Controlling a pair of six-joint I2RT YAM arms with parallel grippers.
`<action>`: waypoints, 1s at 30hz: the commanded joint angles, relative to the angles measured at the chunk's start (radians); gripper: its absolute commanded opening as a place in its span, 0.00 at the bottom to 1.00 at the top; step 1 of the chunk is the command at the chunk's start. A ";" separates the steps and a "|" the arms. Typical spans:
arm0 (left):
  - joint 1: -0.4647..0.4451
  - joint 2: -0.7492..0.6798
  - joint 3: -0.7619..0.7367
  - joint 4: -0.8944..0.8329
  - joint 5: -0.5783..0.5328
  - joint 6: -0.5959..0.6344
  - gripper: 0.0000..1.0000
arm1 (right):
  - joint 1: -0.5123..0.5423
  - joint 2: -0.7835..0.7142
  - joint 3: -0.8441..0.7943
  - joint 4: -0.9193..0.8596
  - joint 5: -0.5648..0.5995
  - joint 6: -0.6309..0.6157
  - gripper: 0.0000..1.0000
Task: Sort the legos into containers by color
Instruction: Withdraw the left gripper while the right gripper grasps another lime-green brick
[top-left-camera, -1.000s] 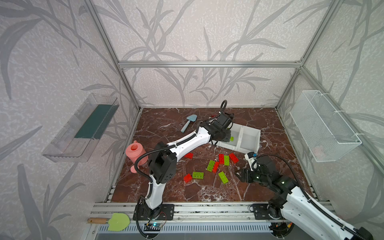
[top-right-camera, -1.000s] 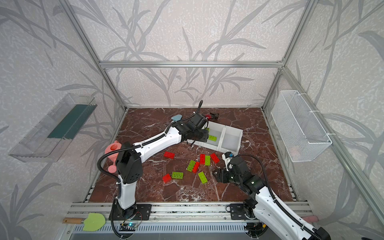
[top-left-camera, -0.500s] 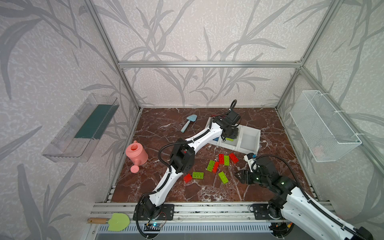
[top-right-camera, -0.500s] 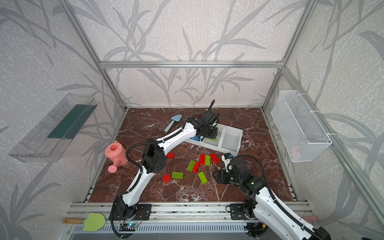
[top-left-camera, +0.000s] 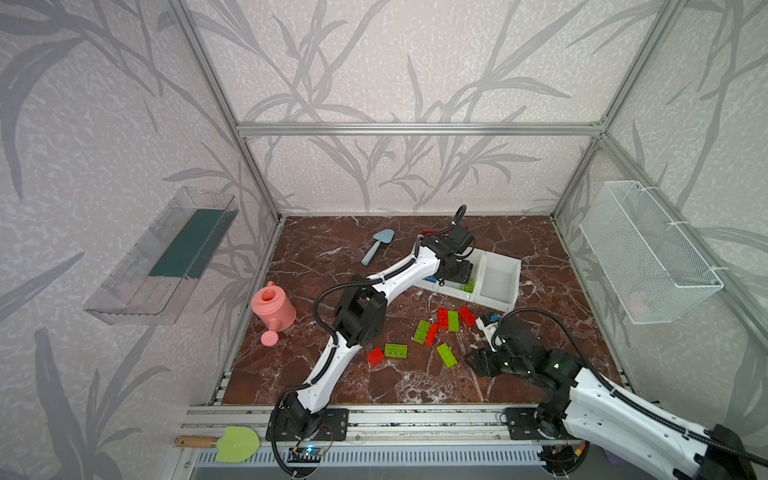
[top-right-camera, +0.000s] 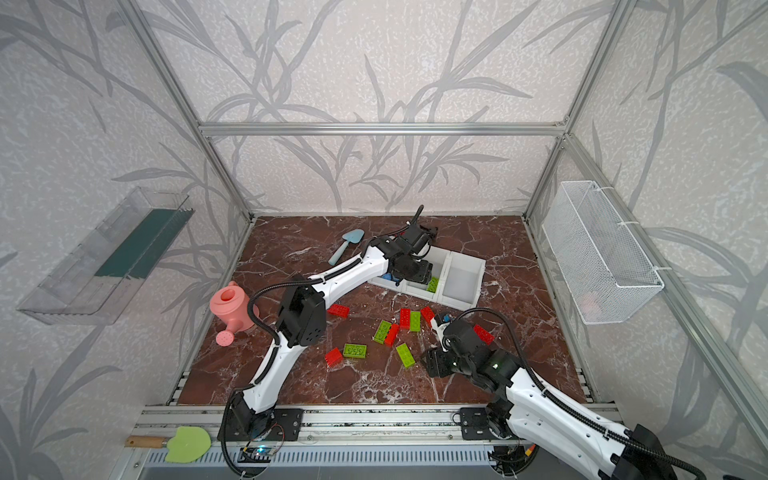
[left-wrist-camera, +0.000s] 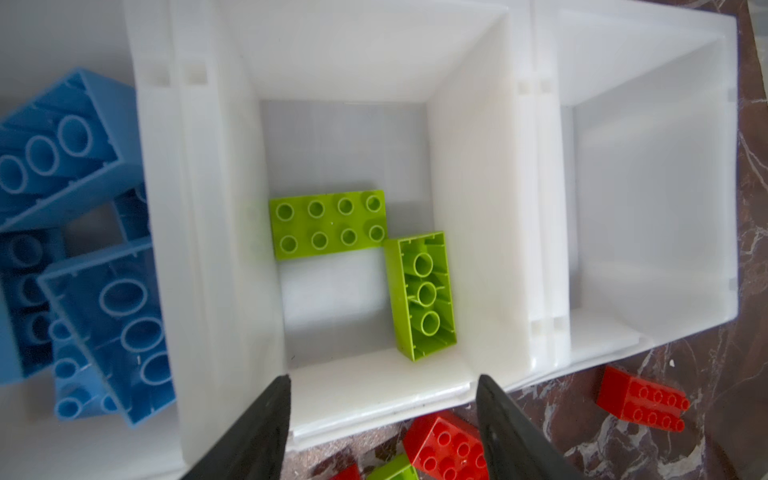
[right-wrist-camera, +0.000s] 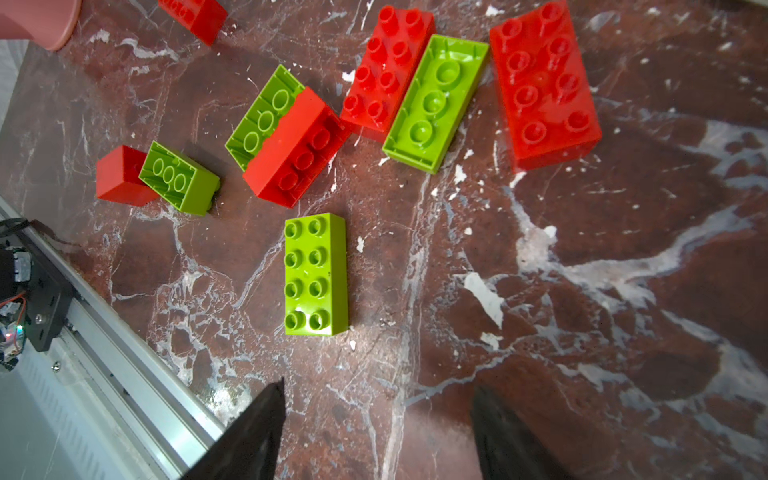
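Since the earlier frame the left arm is swinging over to the middle bin of the containers (left-wrist-camera: 490, 208), and the left jaws, shut then, are standing apart and empty. We are seeing two green legos (left-wrist-camera: 328, 224) lying in that bin and blue legos (left-wrist-camera: 104, 324) in the next. The right jaws are apart too, hovering near a loose green brick (right-wrist-camera: 316, 274) on the worktop (right-wrist-camera: 582, 291). We are advising: straddle its long sides and stay clear of the red bricks (right-wrist-camera: 544, 83). The left wrist view is showing the bin contents; in both top views the arm is hiding most of them.
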 joint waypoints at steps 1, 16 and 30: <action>-0.003 -0.187 -0.118 0.086 -0.043 -0.012 0.72 | 0.049 0.043 0.054 -0.014 0.072 -0.010 0.74; -0.007 -0.870 -0.868 0.341 -0.196 -0.125 0.90 | 0.216 0.377 0.219 0.012 0.149 -0.046 0.83; -0.006 -1.354 -1.263 0.264 -0.298 -0.234 0.93 | 0.230 0.579 0.304 0.005 0.162 -0.075 0.83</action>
